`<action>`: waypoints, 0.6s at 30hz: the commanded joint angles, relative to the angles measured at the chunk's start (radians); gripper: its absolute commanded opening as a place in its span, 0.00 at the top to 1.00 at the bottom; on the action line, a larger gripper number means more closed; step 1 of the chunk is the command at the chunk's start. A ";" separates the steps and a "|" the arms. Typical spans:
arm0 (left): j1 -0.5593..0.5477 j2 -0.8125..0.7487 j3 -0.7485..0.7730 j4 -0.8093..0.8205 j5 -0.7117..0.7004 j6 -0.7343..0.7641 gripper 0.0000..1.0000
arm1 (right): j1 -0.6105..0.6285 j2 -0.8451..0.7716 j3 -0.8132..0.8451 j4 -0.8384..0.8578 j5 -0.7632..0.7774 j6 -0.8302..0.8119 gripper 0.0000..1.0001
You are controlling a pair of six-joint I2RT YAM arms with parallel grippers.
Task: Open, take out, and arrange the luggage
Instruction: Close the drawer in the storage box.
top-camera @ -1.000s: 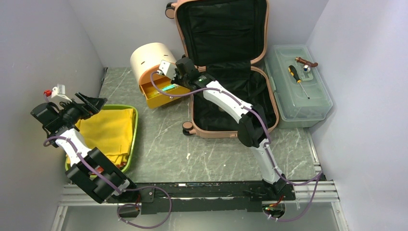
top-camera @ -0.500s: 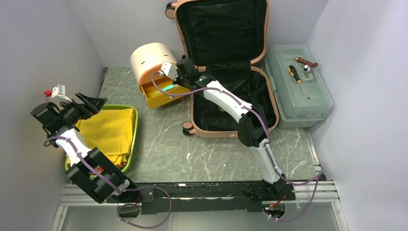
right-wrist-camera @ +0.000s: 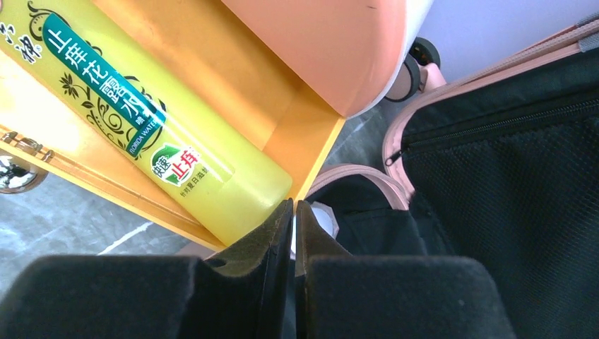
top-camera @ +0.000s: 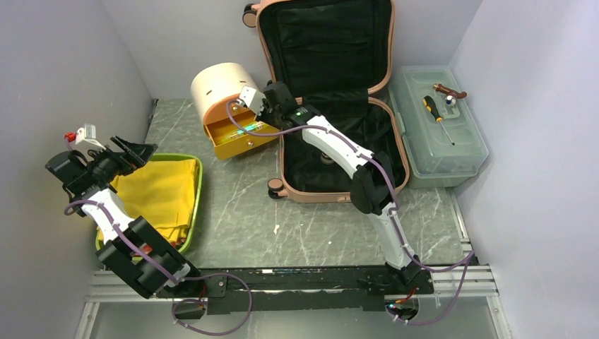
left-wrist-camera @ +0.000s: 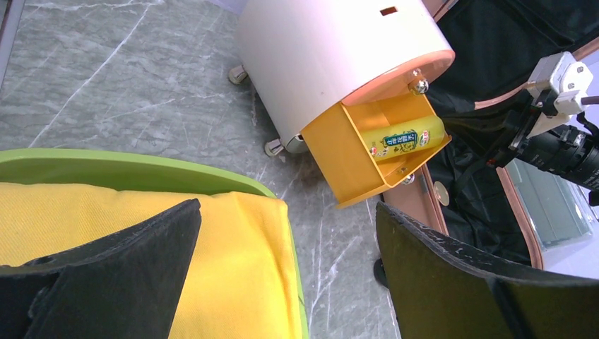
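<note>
Right hand (right-wrist-camera: 294, 212) closed, seemingly empty, beside bottle (right-wrist-camera: 141, 134)

Top of luggage (top-camera: 325, 42) lid & end of bottle (right-wrist-camera: 141, 123) cut off at pic edges.

Bright, even, cool-white light from overhead in all 3 views. Only soft, short shadows: a faint grey one on the table (top-camera: 240, 212) under the cream box (top-camera: 219, 85). Black lining of the luggage (top-camera: 328, 42) almost without detail in the top view. Mild sheen on the translucent toolbox (top-camera: 441, 141). Slight wide-angle stretch toward the corners of the top view. Crisp on the printed bottle (right-wrist-camera: 141, 134) in the right wrist view, with 1 small glint on the metal knob (right-wrist-camera: 15, 173). Soft and blurred on the right gripper (right-wrist-camera: 294, 206), close to the lens. Likewise out of focus around the left gripper (left-wrist-camera: 287, 207), its fingers (left-wrist-camera: 120, 275) dark and featureless.
</note>
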 commanded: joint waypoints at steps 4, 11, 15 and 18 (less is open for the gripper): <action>0.009 -0.011 -0.004 0.034 0.031 -0.007 0.01 | -0.004 0.036 0.043 -0.002 -0.241 0.100 0.91; 0.011 -0.013 -0.004 0.036 0.033 -0.008 0.01 | -0.054 0.049 0.115 0.032 -0.357 0.240 0.91; 0.012 -0.012 -0.004 0.036 0.034 -0.007 0.01 | -0.098 0.035 0.162 -0.004 -0.512 0.319 0.91; 0.012 -0.008 -0.007 0.040 0.033 -0.008 0.01 | -0.096 -0.010 0.147 -0.061 -0.532 0.201 0.83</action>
